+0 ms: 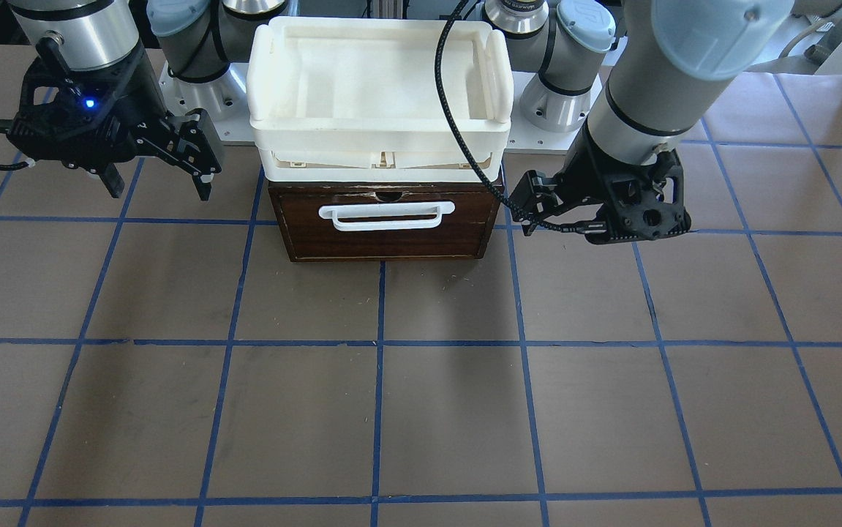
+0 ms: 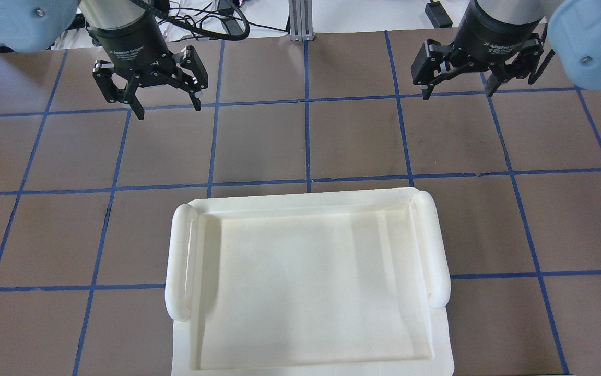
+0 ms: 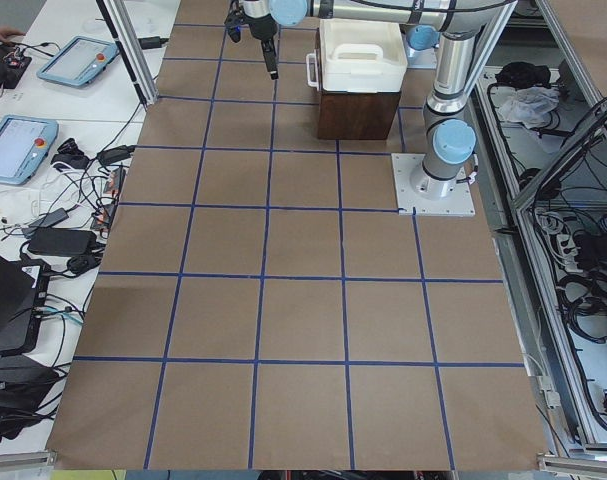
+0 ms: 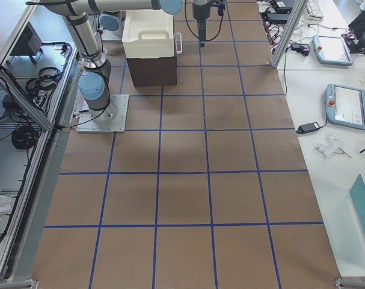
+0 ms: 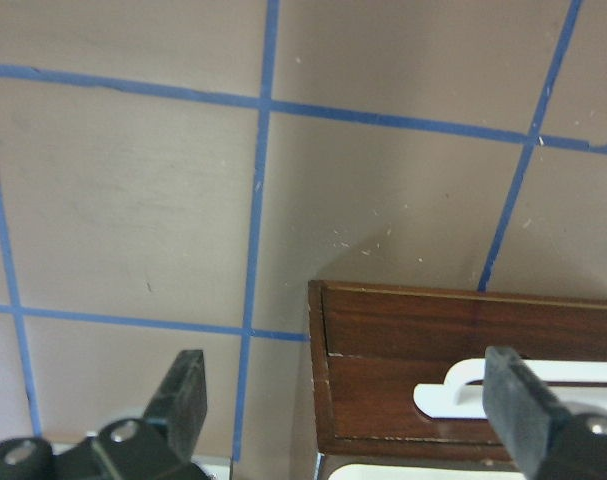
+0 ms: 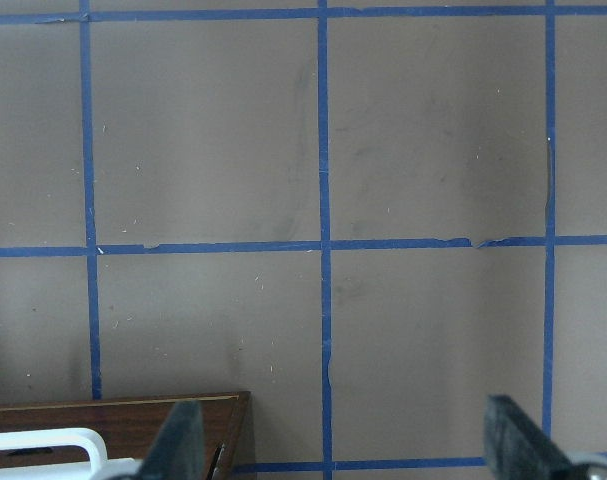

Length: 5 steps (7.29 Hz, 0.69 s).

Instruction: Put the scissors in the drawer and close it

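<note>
Across the far stretch of desk (image 1: 421, 410) you see the drawer (image 1: 384, 238) pushed in flush, its white handle (image 1: 386, 214) facing you. A white tray (image 1: 377, 126) sits on top of it. The left gripper (image 2: 167, 108) and right gripper (image 2: 458, 95) hang to either side of the drawer's front (both spread wide, holding nothing).

You're in a robotics lab. Your table (image 3: 303, 320) is gridded in blue tape (image 3: 303, 279), and pendants (image 4: 350, 105) and cables (image 3: 58, 215) crowd the bench (image 4: 326, 192) beside it.
</note>
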Motion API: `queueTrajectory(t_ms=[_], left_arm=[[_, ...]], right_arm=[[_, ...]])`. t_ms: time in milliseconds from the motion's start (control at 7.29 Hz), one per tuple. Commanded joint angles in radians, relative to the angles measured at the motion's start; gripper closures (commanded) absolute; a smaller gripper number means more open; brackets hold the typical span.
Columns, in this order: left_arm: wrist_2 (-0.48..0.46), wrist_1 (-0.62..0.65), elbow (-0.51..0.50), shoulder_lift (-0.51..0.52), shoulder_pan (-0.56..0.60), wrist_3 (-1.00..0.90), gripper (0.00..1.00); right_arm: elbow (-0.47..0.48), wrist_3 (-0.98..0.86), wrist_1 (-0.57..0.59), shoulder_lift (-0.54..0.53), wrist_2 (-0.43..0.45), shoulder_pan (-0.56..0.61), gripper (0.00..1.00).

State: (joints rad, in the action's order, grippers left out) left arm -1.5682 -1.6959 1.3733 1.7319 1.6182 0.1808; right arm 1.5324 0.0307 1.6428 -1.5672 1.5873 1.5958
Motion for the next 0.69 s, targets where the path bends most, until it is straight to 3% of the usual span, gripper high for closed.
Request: queueTrajectory(t_ms=[0,137,549], left_arm=[[-0.016,0.045,0.082,-0.107,0.003,-0.029,0.00],[-0.018,0.109,0.117,-0.138,0.002,-0.056,0.00],[-0.007,0.127,0.124,-0.153,0.008,-0.089,0.00]], right_arm=[[0.000,0.000,0.000,0.000,-0.001,0.000,0.00],[0.000,0.000,0.000,0.000,0.000,0.000,0.00],[0.000,0.000,0.000,0.000,-0.001,0.000,0.00]])
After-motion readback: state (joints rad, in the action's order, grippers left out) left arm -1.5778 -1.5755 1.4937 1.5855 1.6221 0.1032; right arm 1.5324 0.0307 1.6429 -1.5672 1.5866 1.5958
